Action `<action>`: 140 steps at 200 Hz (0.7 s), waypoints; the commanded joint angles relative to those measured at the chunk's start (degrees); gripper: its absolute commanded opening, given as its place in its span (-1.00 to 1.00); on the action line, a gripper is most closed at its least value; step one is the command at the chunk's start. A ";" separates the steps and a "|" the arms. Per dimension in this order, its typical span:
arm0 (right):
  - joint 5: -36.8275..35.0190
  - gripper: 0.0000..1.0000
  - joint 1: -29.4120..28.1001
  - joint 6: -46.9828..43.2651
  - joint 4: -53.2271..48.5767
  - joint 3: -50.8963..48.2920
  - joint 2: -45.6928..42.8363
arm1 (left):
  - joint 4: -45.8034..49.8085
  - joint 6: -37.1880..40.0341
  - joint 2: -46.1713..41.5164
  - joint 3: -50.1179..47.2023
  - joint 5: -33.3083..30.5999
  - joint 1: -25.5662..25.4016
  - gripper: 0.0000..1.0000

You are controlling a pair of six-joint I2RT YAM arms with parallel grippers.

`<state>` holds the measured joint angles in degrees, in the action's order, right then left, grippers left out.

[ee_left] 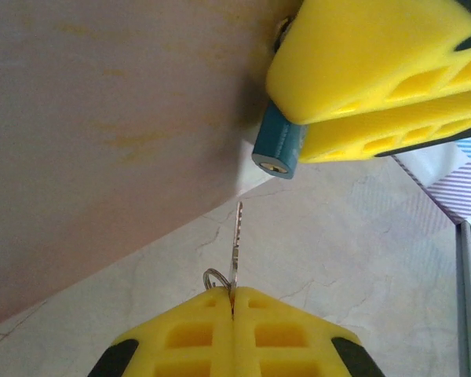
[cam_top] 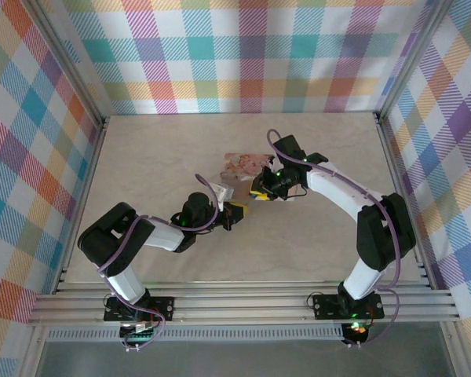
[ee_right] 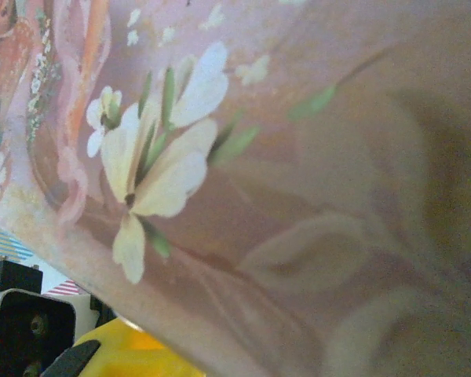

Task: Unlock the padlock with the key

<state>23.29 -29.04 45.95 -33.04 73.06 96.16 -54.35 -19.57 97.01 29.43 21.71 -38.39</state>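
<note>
left gripper [ee_left: 232,294] clamped on key [ee_left: 237,236], right gripper [ee_left: 314,124] pinching padlock [ee_left: 279,145]: align tip to keyhole [ee_left: 273,166], push straight, then twist.

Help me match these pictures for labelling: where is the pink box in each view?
Top: pink box, mid-picture, slightly above centre.
Left wrist: upper left, a plain pink face.
Right wrist: across most of the picture, flowers printed.
Shared landmark: the checked wall.

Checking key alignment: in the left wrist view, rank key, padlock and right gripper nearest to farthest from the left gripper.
1. The key, pinched in the left gripper.
2. The padlock, ahead of the key tip, slightly right.
3. The right gripper, upper right, clamping the padlock.
</note>
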 commanded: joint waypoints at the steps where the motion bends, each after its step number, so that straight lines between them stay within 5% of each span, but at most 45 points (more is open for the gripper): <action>1: 3.28 -1.00 0.47 1.22 1.37 0.42 -2.41 | -1.59 2.15 -1.89 0.98 -1.28 -1.18 -1.00; 140: 4.53 -1.00 0.69 1.93 1.69 0.33 -2.50 | -2.59 1.35 -3.61 1.91 0.04 -1.48 -1.00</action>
<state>25.23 -28.49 47.22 -32.58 73.06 96.14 -54.19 -18.57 94.15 29.76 20.49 -38.94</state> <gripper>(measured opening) 0.211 0.042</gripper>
